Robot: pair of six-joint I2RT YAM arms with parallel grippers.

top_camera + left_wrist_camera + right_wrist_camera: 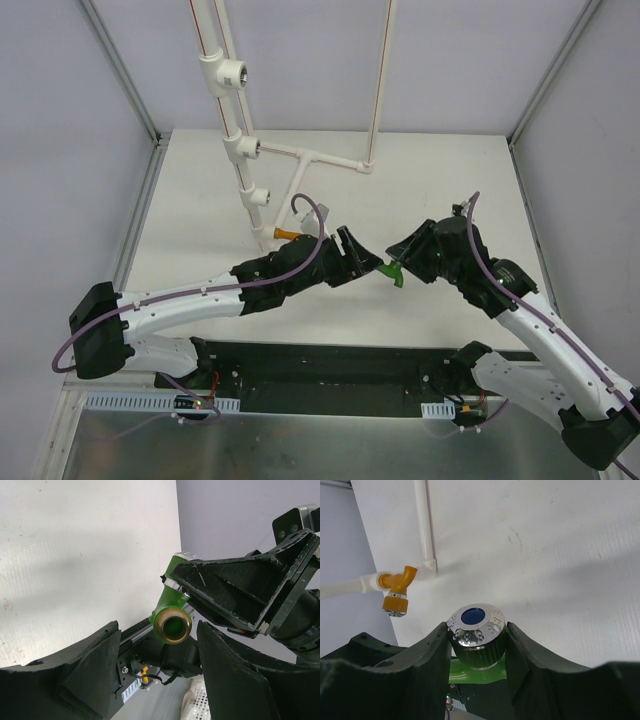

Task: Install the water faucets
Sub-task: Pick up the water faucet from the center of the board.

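The green water faucet point(392, 272) hangs above the table's middle, with my right gripper point(403, 252) shut on its ribbed knob. In the right wrist view the knob's silver cap with a blue dot point(475, 620) sits squeezed between my right gripper's point(476, 632) two fingers. In the left wrist view the faucet's brass round end point(173, 625) points at the camera, just past my left gripper point(157, 627). That gripper's jaws stand apart on either side without touching it. My left gripper point(362, 256) faces the right one closely. The orange water faucet point(287, 234) point(395, 591) sits on a white pipe end.
A white pipe frame point(245, 150) rises at the back left, carrying tee fittings with metal threaded holes point(243, 72) point(253, 149) point(263, 195). A horizontal branch point(320, 158) runs right to a thin upright pipe point(380, 80). Grey walls close both sides.
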